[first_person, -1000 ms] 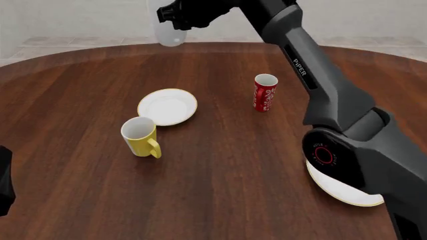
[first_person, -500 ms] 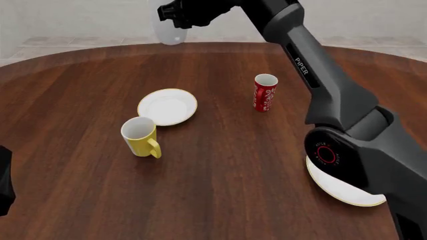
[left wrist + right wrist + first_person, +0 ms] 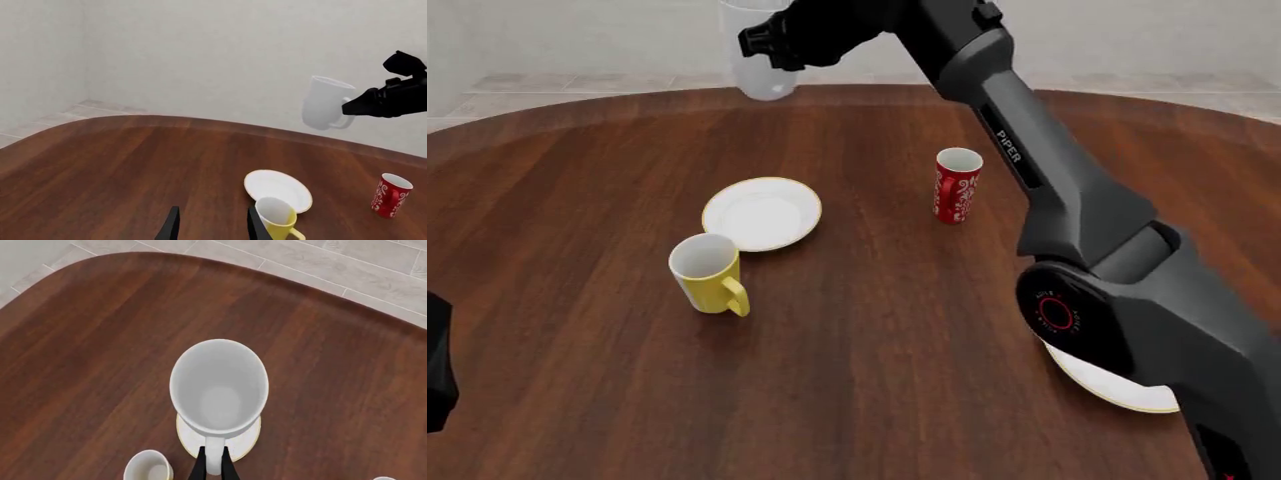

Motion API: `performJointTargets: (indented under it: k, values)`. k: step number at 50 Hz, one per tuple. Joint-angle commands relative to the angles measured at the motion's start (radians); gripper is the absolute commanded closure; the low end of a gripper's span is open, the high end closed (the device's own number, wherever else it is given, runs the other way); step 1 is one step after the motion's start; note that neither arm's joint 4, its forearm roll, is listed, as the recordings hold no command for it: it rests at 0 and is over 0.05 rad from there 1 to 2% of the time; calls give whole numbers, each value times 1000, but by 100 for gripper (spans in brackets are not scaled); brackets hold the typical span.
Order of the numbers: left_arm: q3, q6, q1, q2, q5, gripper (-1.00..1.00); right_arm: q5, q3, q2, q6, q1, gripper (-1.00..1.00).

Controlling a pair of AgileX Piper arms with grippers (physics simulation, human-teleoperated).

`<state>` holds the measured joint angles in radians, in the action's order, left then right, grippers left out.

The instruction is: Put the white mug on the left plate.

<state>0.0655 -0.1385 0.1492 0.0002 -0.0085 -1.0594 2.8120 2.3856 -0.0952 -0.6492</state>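
Note:
The white mug (image 3: pixel 755 58) hangs high in the air over the far side of the table, upright. My right gripper (image 3: pixel 782 38) is shut on its handle. In the right wrist view the mug (image 3: pixel 219 386) is seen from above, with my fingers (image 3: pixel 200 466) clamped on the handle and the left plate (image 3: pixel 251 438) showing directly below it. The left plate (image 3: pixel 761 214) is bare, left of the table's middle. My left gripper (image 3: pixel 212 228) is open and empty, low over the near-left table, and its camera sees the mug (image 3: pixel 324 103) aloft.
A yellow mug (image 3: pixel 707 272) stands right in front of the left plate, close to its rim. A red patterned cup (image 3: pixel 957 186) stands to the plate's right. The larger plate (image 3: pixel 1110 388) lies near right, partly hidden by my right arm (image 3: pixel 1068 200).
My right arm has swung a little to the left and brought the white mug slightly lower. The things on the table have not moved.

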Motion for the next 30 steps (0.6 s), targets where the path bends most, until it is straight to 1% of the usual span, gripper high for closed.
performJointTargets:
  k: [1,21,30]
  values:
    - [-3,0,2,0,0,-100,9,15,16,-6,-2,100]
    - [-8,2,5,0,1,-100,30,17,56,3,-3,100]
    - [-10,4,5,0,3,-100,38,17,80,-9,6,100]
